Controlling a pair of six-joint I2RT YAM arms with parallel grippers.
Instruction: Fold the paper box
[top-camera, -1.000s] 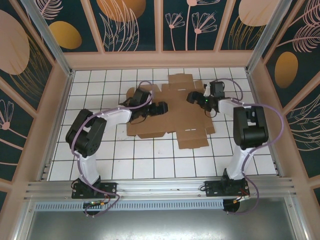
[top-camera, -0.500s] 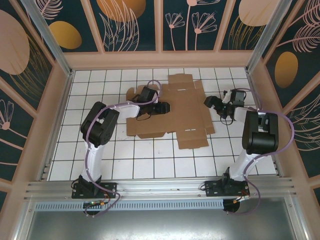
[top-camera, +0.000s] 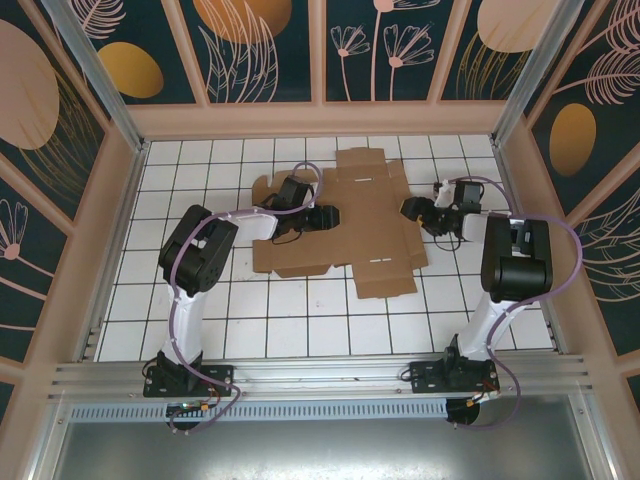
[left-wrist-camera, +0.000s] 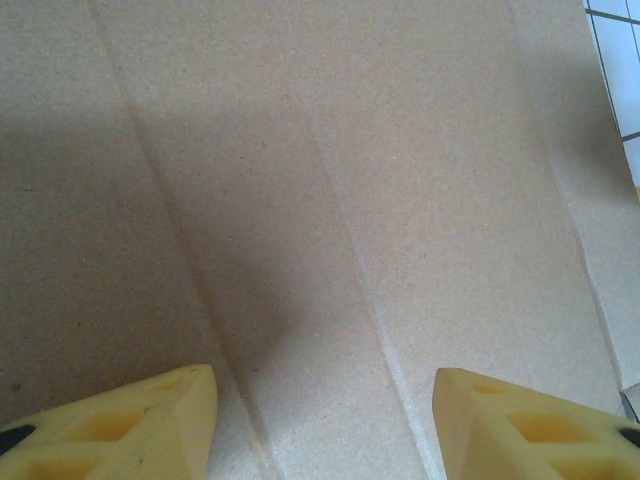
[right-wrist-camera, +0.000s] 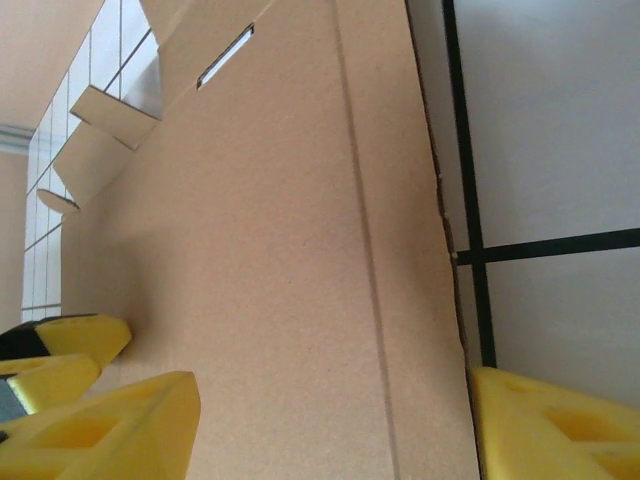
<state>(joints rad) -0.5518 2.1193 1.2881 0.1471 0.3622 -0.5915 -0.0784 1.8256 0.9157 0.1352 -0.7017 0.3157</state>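
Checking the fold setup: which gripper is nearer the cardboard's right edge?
Right. The right gripper straddles that edge of the cardboard, one finger over tile; the left gripper sits over its left-middle area, well inside.

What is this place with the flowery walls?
Probably a robot practice booth: left arm and right arm bolted to a metal rail, a white tiled table holding an unfolded paper box, painted flower panels all around.

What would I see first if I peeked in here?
A big flat sheet of brown cardboard, the paper box, lies unfolded on the white tiled table. Two black robot arms reach in from both sides: the left gripper over its middle, the right gripper at its right edge, both open.
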